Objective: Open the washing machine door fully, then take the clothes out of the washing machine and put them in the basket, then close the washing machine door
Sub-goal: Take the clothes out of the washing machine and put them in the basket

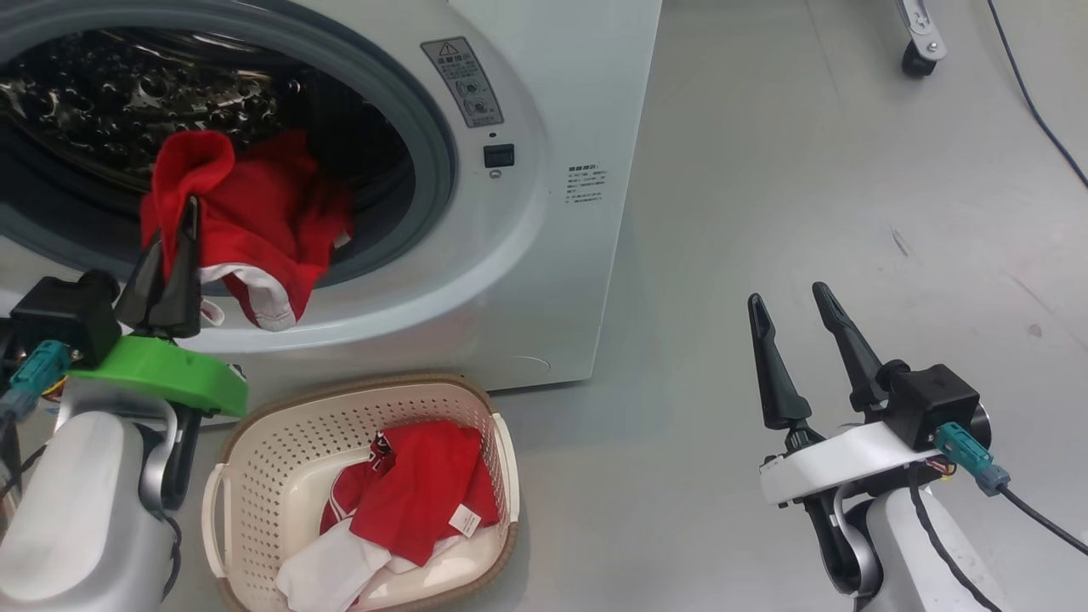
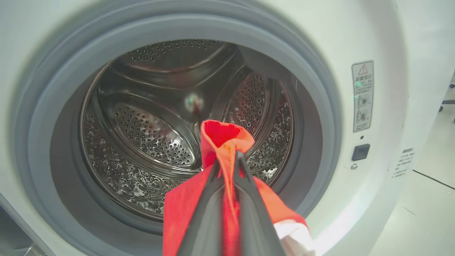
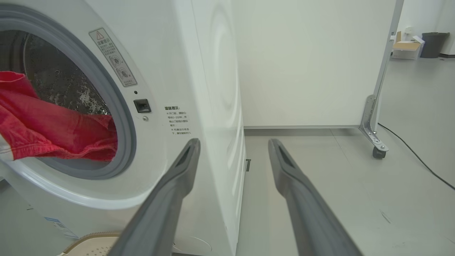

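The left gripper (image 1: 189, 212) is clamped on a red garment (image 1: 263, 221) at the drum mouth of the washing machine (image 1: 552, 255) (white trim draped over the lip). More clothes (image 1: 425, 493) lie in the basket (image 1: 255, 438) below. The right gripper (image 1: 786, 295) stands spread and empty.

Up on the head, looking down at the washer (image 1: 552, 280) front, the basket (image 1: 357, 387) and the floor (image 1: 807, 170). On the left wrist, very near, looking straight into the drum (image 2: 153, 142). On the right wrist, low, looking along the washer's side to a wall (image 3: 302, 64); red cloth (image 1: 255, 212) shared by all three.
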### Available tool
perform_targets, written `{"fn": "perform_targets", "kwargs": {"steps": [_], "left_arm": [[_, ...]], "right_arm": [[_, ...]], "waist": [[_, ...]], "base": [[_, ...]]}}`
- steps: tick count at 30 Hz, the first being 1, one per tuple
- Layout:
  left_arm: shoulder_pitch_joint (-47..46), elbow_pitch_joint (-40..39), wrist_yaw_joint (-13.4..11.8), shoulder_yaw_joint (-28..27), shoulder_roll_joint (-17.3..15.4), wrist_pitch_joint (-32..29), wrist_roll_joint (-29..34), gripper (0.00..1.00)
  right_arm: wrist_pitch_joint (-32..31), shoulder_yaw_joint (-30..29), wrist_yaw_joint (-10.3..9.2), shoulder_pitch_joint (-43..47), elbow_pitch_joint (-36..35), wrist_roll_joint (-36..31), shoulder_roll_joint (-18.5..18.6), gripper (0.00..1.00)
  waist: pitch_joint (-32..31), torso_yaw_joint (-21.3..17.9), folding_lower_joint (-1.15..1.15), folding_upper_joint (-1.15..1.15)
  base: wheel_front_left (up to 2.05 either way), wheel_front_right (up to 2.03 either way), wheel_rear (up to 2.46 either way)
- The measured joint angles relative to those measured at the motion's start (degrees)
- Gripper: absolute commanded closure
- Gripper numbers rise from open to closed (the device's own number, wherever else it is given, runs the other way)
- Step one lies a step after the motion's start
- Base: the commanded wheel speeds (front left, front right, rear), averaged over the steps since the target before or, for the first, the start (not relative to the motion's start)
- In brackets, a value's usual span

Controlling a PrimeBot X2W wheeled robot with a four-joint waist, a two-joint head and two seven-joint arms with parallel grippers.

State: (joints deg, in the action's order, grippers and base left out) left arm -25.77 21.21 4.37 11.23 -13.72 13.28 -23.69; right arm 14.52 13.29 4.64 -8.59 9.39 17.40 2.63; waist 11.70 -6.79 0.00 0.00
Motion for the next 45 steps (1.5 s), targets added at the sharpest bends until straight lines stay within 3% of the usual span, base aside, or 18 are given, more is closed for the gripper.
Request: {"fn": "perform_targets", "kwargs": {"steps": [23,31,45], "left_arm": [[2.7,-16.5,0.0,-5.0,-0.2,1.2,-1.0,1.00],[7.8,-16.2,0.1,-3.7,-0.1,0.7,-1.6,1.00],[15.4,-8.7,0.5,-1.1,-1.8,-7.3,-2.1,1.00]], "right_arm": [[0.0,0.6,0.85,0.9,0.2,-0.3,0.0,0.00],[0.0,0.7,1.03,0.9,0.2,-0.3,0.0,0.00],[0.0,3.1,1.36,0.8,-0.6,-0.2,0.0,0.00]], "waist": [[-1.8,0.5,0.00,0.00],[-1.7,0.0,0.00,0.00],[2.0,-2.9,0.00,0.00]], "base": [[0.00,0.00,0.00],[0.00,0.00,0.00],[0.00,0.00,0.00]]}}
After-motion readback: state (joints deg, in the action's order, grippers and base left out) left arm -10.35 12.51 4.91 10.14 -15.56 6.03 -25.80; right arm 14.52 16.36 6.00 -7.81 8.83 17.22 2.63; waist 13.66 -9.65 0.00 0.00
